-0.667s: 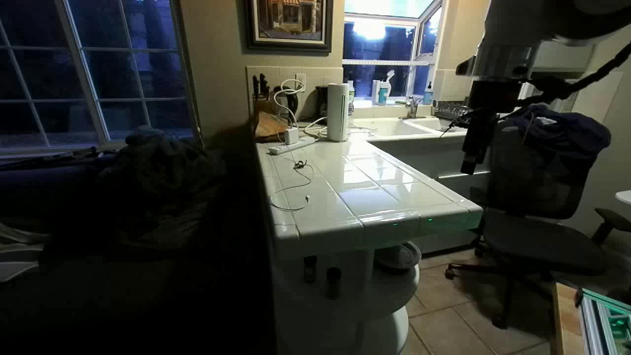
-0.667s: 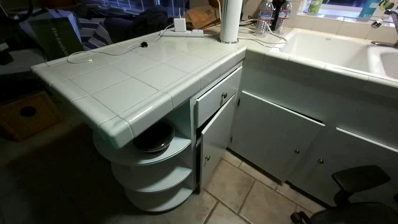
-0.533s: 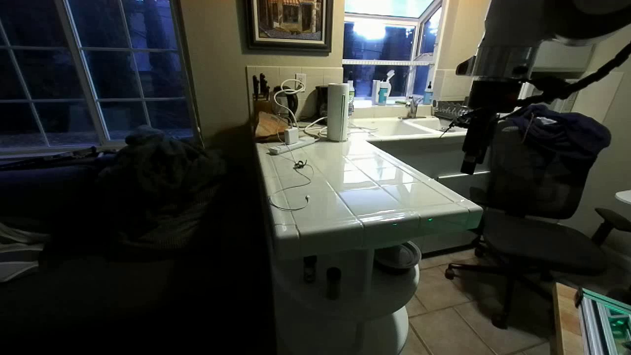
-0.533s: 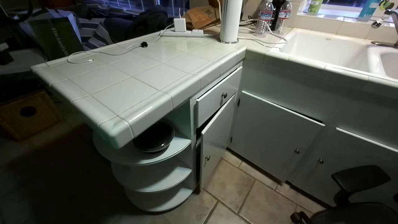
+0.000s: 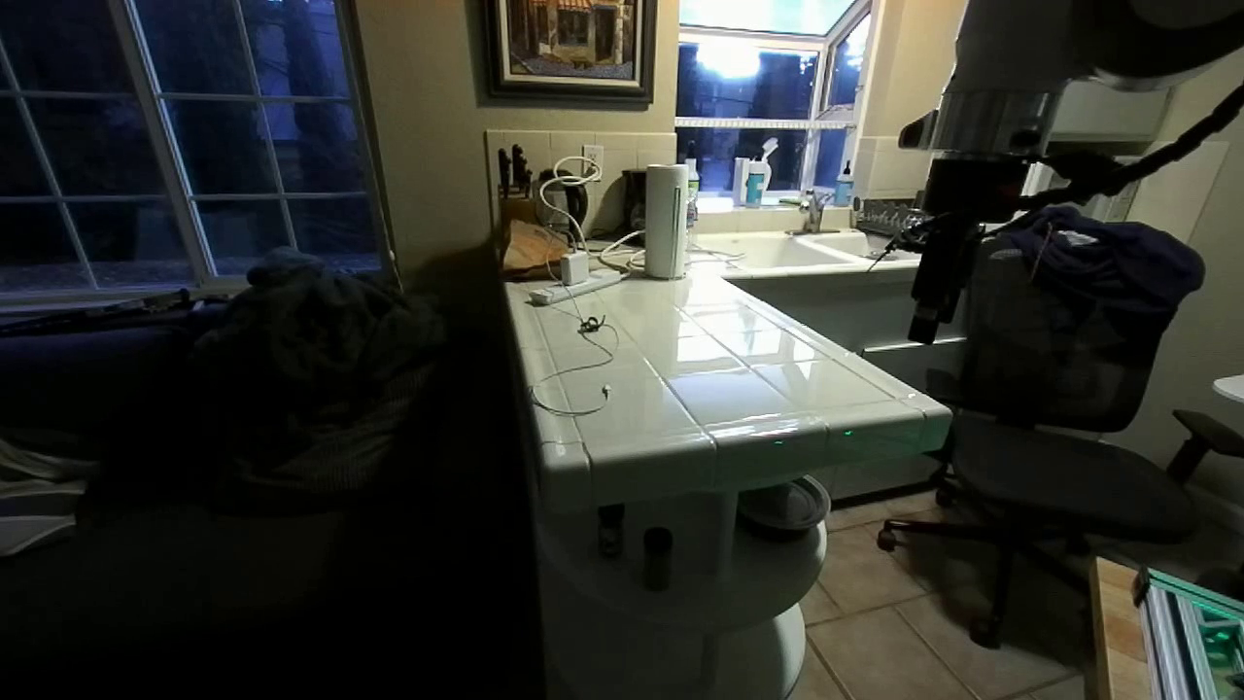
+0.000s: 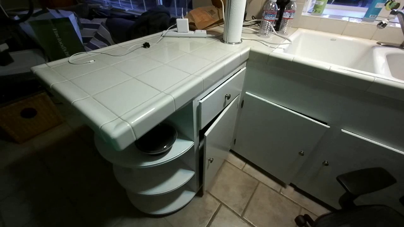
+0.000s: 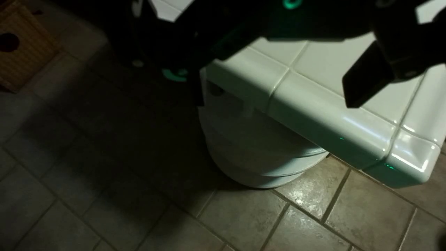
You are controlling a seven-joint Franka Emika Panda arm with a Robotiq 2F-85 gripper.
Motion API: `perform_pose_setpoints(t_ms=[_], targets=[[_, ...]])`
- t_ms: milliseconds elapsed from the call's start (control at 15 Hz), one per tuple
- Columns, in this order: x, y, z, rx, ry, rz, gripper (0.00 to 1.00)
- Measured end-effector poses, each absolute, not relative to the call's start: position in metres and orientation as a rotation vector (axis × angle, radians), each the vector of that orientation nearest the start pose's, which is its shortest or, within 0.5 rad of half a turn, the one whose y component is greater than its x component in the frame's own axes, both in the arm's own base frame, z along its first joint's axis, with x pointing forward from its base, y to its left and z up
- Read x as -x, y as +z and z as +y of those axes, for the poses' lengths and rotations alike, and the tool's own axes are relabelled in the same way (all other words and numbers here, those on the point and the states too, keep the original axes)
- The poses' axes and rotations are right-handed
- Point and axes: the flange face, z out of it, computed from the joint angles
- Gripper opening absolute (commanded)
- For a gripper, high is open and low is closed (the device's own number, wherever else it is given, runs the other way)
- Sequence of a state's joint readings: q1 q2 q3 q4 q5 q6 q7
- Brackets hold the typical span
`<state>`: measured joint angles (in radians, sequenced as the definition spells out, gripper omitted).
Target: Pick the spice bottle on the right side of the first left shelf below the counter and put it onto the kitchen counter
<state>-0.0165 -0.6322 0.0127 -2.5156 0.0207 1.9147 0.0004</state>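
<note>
The Robotiq gripper (image 7: 277, 99) hangs in the air, pointing downward, its grip released: seen from the wrist, the two fingers (image 7: 368, 76) stand well apart, and the glazed edge of the kitchen counter (image 5: 768, 389) shows between them. Under the tiled end of that counter, in an exterior view, the spice bottle (image 5: 658, 559) stands upright on the top curved shelf (image 5: 768, 574), a dark little cylinder, the right-hand one of a pair. Its companion, a second small bottle (image 5: 610, 532), is near it on the left, close beneath the counter's overhang; it is too dark for me to read a label on either. On the same level, past a white upright (image 5: 727, 535), sits a dark bowl (image 6: 157, 138). Up on the counter a thin cable (image 6: 145, 45) with a dark tie trails in a loop, running toward a white charger (image 6: 182, 25) on a power strip (image 6: 192, 33). A paper towel roll (image 6: 234, 22) stands upright nearby, and two plastic water bottles (image 6: 268, 20) stand close to the sink (image 6: 315, 47). Below, a cabinet door (image 6: 217, 145) hangs ajar, and an office chair (image 5: 1069, 481) draped with dark blue cloth (image 5: 1098, 262) stands on the tiled floor (image 6: 236, 183).
</note>
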Motion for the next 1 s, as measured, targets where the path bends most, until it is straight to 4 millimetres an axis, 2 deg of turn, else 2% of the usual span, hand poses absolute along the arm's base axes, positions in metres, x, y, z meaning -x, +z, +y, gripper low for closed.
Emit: perform_pose_setpoints(t_ms=[667,800,1000], targets=[[-0.362,0.493,0.001,3.13,-0.049,0.019,1.0],[-0.366,0.491,0.013,3.12,-0.04,-0.016,1.0],[-0.381,0.481,0.057,3.083,-0.02,-0.099,1.0]])
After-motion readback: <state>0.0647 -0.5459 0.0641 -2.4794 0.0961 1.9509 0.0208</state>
